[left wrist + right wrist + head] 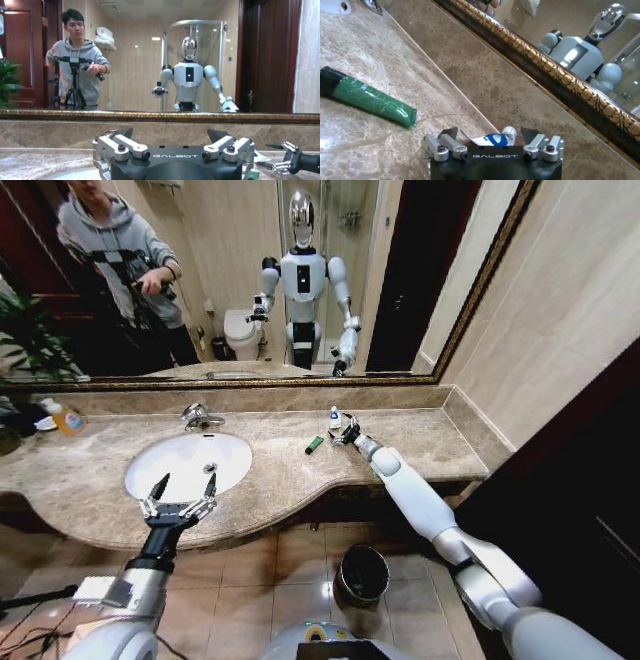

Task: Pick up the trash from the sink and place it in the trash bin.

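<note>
Marble counter [400, 442] below a gilt-framed mirror [300, 280]; tiled floor. Sink [190, 460] basin bare; bin [363, 573] on the floor beneath the counter edge. Left gripper [185, 482] spread wide above the sink rim. Right gripper [490, 135], jaws apart around a white-and-blue tube [492, 138]; green tube [314, 444] lies nearby.

The left arm reaches forward, its left gripper [185, 481] held with fingers spread wide. The right arm stretches far out; its right gripper [346, 429] looks open too, though partly hidden.
</note>
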Robot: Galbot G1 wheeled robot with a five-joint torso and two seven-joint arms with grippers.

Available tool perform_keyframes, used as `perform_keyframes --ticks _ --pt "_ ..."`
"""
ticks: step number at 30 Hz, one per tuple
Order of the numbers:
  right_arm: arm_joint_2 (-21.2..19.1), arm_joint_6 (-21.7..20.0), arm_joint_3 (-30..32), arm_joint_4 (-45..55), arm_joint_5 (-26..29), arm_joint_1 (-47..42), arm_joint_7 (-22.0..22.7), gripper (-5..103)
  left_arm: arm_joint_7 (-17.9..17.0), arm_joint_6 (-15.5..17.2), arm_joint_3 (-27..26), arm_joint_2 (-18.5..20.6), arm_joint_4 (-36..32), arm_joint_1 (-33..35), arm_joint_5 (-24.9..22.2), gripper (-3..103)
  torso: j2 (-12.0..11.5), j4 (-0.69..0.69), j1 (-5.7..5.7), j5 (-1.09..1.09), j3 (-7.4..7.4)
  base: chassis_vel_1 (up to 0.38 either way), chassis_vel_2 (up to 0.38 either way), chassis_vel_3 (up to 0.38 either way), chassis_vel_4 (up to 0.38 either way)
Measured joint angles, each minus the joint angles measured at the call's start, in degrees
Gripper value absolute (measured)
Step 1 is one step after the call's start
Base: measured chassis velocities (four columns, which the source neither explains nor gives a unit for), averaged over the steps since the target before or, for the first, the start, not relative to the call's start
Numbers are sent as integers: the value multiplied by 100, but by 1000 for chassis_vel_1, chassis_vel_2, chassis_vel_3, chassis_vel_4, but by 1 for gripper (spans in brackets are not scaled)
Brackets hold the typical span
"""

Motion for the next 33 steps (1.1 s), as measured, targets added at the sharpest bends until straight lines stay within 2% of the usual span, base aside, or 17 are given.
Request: perform_keyframes --ticks 2,4,5,8,9,11,13,15,16,17,20,21,23,25,27,30,33 --pt "-3 8 1 0 -2 1 -4 82 0 0 0 0 0 0 0 100 0 0 0 0 0 0 0 0 0" --pt "-25 18 16 4 -3 -2 -6 71 0 0 0 0 0 0 0 100 1 0 0 0 0 0 0 0 0" --pt "-25 18 16 4 -3 -2 -6 71 0 0 0 0 0 0 0 100 1 0 0 0 0 0 0 0 0" --pt "-54 67 49 5 -23 -25 -21 54 0 0 0 0 0 0 0 100 0 0 0 0 0 0 0 0 0" --pt "-54 67 49 5 -23 -25 -21 54 0 0 0 0 0 0 0 100 0 0 0 0 0 0 0 0 0" --pt "-60 144 52 -24 -59 -42 -37 44 0 0 0 0 0 0 0 100 1 0 0 0 0 0 0 0 0" --pt "-62 151 52 -27 -61 -56 -41 44 0 0 0 0 0 0 0 100 0 0 0 0 0 0 0 0 0" --pt "-59 152 53 -28 -62 -77 -41 33 0 0 0 0 0 0 0 100 1 0 0 0 0 0 0 0 0" --pt "-59 152 53 -28 -62 -77 -41 33 0 0 0 0 0 0 0 100 1 0 0 0 0 0 0 0 0" --pt "-57 153 55 -28 -62 -80 -39 27 0 0 0 0 0 0 0 100 1 0 0 1 0 0 0 0 0" --pt "-64 126 90 17 -4 -116 31 12 0 0 0 0 0 0 0 100 0 0 0 0 0 0 0 0 0" --pt "-64 126 90 17 -4 -116 31 12 0 0 0 0 0 0 0 100 0 0 0 0 0 0 0 0 0" --pt "-88 103 90 61 49 -157 112 2 0 0 0 0 0 0 0 100 1 0 0 0 0 0 0 0 0" --pt "-110 72 103 126 112 -226 204 -2 0 0 0 0 0 0 0 100 0 0 0 1 0 0 0 0 0" --pt "-122 44 114 187 178 -283 269 3 0 0 0 0 0 0 0 100 1 0 0 0 0 0 0 0 0" --pt "-203 -6 169 391 311 -459 332 19 0 0 0 0 0 0 0 100 0 0 0 1 0 0 0 0 0" --pt "-247 -18 223 483 294 -503 332 25 0 0 0 0 0 0 0 100 1 0 -1 0 0 0 0 0 0"
